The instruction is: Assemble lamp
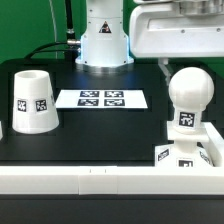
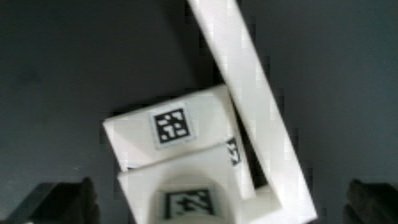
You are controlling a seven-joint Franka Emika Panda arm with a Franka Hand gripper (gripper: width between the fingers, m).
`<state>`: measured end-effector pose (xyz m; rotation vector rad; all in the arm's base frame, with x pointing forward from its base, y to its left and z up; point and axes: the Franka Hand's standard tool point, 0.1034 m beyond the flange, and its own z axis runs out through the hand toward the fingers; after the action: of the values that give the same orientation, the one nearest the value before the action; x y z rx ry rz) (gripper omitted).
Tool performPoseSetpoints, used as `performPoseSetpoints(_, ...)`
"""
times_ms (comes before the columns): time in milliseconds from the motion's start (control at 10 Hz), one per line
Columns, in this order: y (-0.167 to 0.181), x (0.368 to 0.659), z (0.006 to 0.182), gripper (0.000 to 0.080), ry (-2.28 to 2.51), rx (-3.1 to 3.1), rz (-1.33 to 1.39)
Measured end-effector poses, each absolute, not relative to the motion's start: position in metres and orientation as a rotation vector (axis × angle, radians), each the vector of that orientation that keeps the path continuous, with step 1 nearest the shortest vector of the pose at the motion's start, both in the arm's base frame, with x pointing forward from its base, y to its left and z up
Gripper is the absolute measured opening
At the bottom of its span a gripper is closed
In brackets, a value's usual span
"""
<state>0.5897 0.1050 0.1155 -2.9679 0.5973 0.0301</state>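
Observation:
In the exterior view the round-headed bulb (image 1: pixel 188 98) stands upright on the small square base (image 1: pixel 180 157), at the exterior view's right against the white front rail (image 1: pixel 80 180). The tapered shade (image 1: pixel 35 101) stands apart at the exterior view's left. The white body of my gripper (image 1: pixel 175 35) hangs behind the bulb; its fingertips do not show there. In the wrist view my gripper (image 2: pixel 214 205) is open, with dark fingertips (image 2: pixel 54 202) wide apart. The tagged base (image 2: pixel 173 128) lies between and beyond them, blurred, beside the rail (image 2: pixel 249 90).
The marker board (image 1: pixel 101 98) lies flat in the middle of the black table. The robot's white pedestal (image 1: pixel 104 40) stands behind it. The white rail runs along the table's front edge, with a side wall (image 1: pixel 215 140) at the exterior view's right.

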Motion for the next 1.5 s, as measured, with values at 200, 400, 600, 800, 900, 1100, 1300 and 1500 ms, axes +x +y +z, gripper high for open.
performPoseSetpoints(200, 0.106, 0.593, 0.115, 0.0698, 0.438, -2.994, 0.017)
performPoseSetpoints(400, 0.106, 0.592, 0.114, 0.0698, 0.428, -2.996, 0.019)
performPoseSetpoints(600, 0.106, 0.575, 0.110, 0.0698, 0.252, -3.033, 0.012)
performPoseSetpoints(800, 0.076, 0.546, 0.119, 0.0698, 0.049, -3.051, 0.027)
performPoseSetpoints(900, 0.061, 0.536, 0.118, 0.0698, 0.057, -3.054, 0.040)
performPoseSetpoints(1100, 0.055, 0.536, 0.117, 0.0698, 0.075, -3.054, 0.043)
performPoseSetpoints(1300, 0.055, 0.536, 0.117, 0.0698, 0.074, -3.054, 0.045)
performPoseSetpoints(1500, 0.045, 0.523, 0.116, 0.0698, -0.120, -3.078, 0.044)
